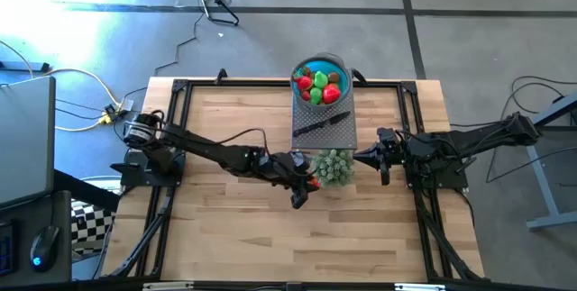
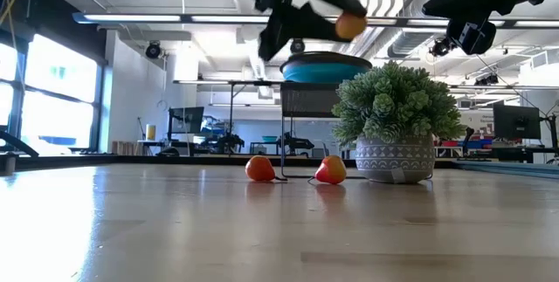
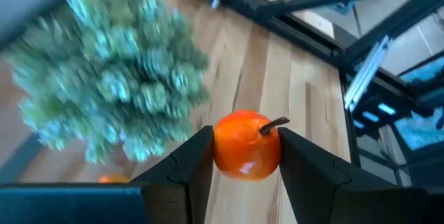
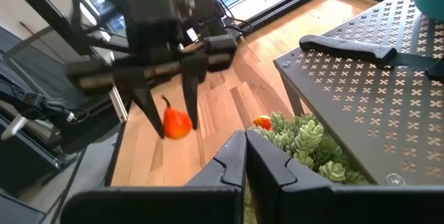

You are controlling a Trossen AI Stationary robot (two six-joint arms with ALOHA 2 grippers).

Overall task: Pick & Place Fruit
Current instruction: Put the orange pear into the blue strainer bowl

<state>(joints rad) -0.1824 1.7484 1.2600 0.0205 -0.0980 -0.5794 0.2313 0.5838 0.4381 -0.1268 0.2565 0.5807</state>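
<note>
You have the wooden table (image 1: 270, 228) under both arms, with a black perforated metal stand (image 1: 325, 127) at its far edge. On that stand sits the blue bowl (image 1: 320, 64), already holding a heap of red and green toy fruits (image 1: 320, 86), and a black-handled knife (image 1: 317, 125) lies on the perforated plate just beside the bowl. In front of the stand, between the two arms, stands the pale green artificial plant (image 2: 395, 107) in its patterned grey pot (image 2: 395, 160).

Your left gripper (image 3: 244, 175) is raised above the table just beside the plant, its two fingers clamped on an orange toy fruit with a brown stem (image 3: 246, 145); the fruit sits squarely between the pads, clear of the wood. The low view shows it up in the air near the level of the bowl.

Your right gripper (image 4: 246, 160) waits on the other side of the plant, fingers pressed together with nothing between them, pointing toward the foliage.

Two more small fruits rest on the table by the pot: an orange one (image 2: 259, 168) and a red-orange one (image 2: 330, 170), a little apart from each other.
</note>
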